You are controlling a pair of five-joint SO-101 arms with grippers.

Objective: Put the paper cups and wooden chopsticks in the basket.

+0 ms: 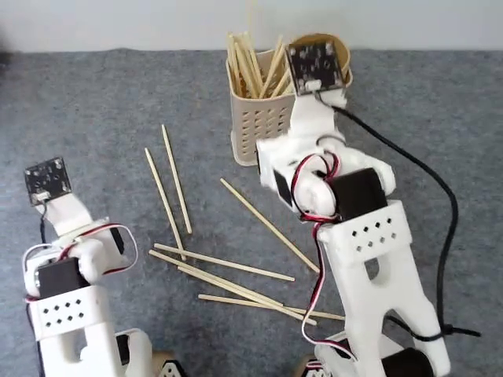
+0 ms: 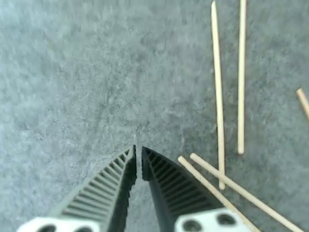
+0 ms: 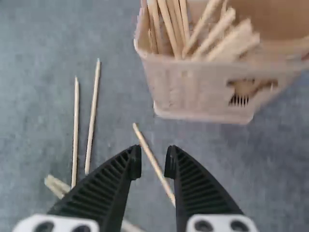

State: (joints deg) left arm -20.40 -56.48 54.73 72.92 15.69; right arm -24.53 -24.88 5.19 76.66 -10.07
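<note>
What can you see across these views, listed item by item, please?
basket: one, beige, perforated, far side of table
chopsticks in basket: a bundle, pale wood, standing upright
paper cup: one, brown, inside basket
loose chopsticks: about seven, pale wood, lying between the arms
table: one, grey, carpet-like
cable: one, black, beside right arm
left gripper: black, shut, over bare table
right gripper: black, open, over a loose chopstick near basket

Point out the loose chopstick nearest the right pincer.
The lone slanted chopstick by the basket: it passes between the tips of the right pincer; the others lie farther off.
</note>
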